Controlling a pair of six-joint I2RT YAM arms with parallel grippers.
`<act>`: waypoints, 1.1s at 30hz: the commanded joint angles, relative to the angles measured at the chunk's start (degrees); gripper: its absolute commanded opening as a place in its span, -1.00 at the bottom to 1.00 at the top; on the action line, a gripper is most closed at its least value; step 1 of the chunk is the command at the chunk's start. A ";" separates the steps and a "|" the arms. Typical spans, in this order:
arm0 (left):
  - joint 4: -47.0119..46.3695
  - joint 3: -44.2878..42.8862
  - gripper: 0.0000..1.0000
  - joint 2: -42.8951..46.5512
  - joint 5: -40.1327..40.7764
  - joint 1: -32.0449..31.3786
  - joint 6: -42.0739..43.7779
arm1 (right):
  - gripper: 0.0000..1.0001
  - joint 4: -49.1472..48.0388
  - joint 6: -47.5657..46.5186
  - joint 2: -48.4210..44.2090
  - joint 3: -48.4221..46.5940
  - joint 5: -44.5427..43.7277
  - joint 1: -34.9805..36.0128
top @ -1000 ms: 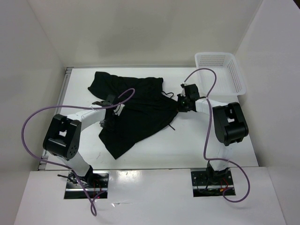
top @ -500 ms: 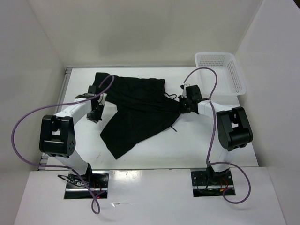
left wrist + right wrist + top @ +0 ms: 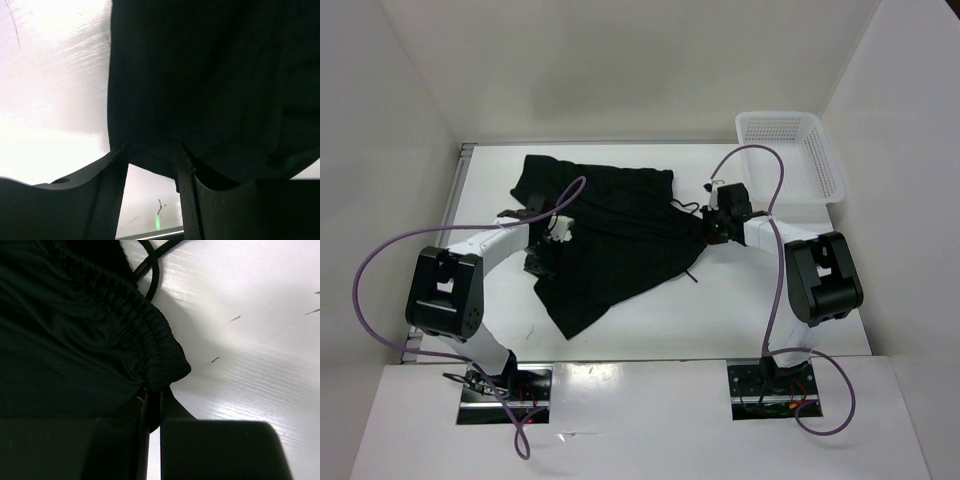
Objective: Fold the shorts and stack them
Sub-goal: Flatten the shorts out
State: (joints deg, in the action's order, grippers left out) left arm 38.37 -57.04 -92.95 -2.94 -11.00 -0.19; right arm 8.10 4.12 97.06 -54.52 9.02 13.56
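Observation:
The black shorts (image 3: 620,235) lie spread across the middle of the table, with one leg running toward the near left. My left gripper (image 3: 540,258) is at the shorts' left edge. In the left wrist view its fingers (image 3: 114,190) stand apart, the gripper (image 3: 150,150) is open, and the fabric hem (image 3: 200,90) lies across the tips. My right gripper (image 3: 712,228) is shut on the right corner of the elastic waistband (image 3: 150,345), with the gripper (image 3: 154,392) low over the table. The black drawstring (image 3: 152,270) loops on the table beside it.
A white lattice basket (image 3: 790,155) stands at the back right corner. White walls close off the table at the left, back and right. Bare white tabletop (image 3: 750,300) shows in front of the shorts.
My left gripper pulled out to the left past the shorts' edge, then came back right onto the edge. My right gripper kept its hold and barely moved.

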 commanded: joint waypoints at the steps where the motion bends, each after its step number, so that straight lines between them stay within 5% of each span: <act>1: -0.83 0.08 0.01 -1.18 0.12 0.55 0.19 | -1.00 -0.01 -1.31 -3.28 1.00 0.48 0.06; 8: -1.98 -0.53 -0.23 -6.80 -1.89 0.02 0.19 | -1.00 -0.54 -1.31 -3.80 1.52 1.00 0.06; 15: -1.90 -0.01 -0.77 -7.34 -3.04 -1.12 0.19 | -1.00 -0.54 -1.92 -4.33 1.52 0.48 0.06; 26: 2.86 -9.84 -0.80 -1.01 -1.63 10.12 0.19 | -1.00 -0.54 -4.82 -4.86 3.80 -1.19 0.06; 33: 1.71 -13.18 -0.63 -8.11 -3.73 16.36 0.19 | -1.00 0.52 -6.84 -6.70 4.42 1.52 0.06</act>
State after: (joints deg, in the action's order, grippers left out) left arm 39.57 -67.48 -98.37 -5.02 3.77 -0.25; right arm 8.21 -0.43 94.15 -50.57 9.74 13.56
